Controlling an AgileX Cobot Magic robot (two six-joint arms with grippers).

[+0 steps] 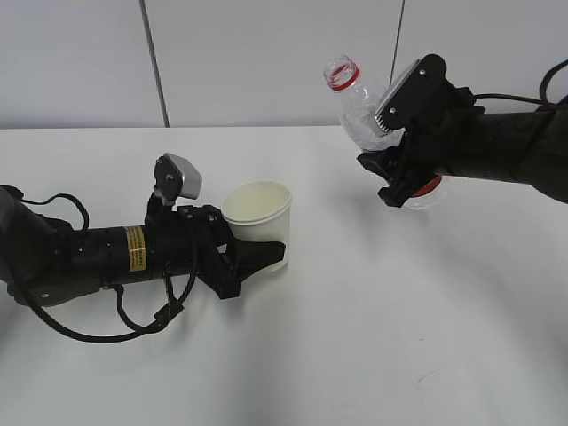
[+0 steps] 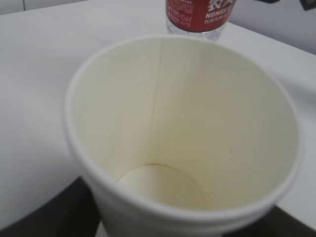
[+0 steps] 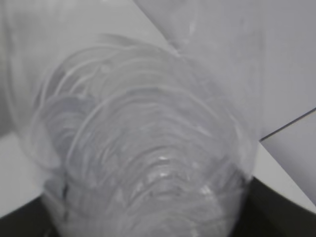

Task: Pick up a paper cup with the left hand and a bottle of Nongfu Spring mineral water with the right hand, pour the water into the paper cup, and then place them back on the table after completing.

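Clear plastic bottle (image 1: 373,114), uncapped, is held off the table (image 1: 355,355) with the right hand (image 1: 401,177) clamped about its middle, neck tilted up-left. White paper cup (image 1: 257,222), empty, stands at centre-left, the left hand (image 1: 244,266) closed around its lower wall. Bottle mouth lies well right of the cup rim; tipping now would likely spill water onto the table. Water level is hard to read. Open tabletop lies near and right; a wall bounds the far edge.
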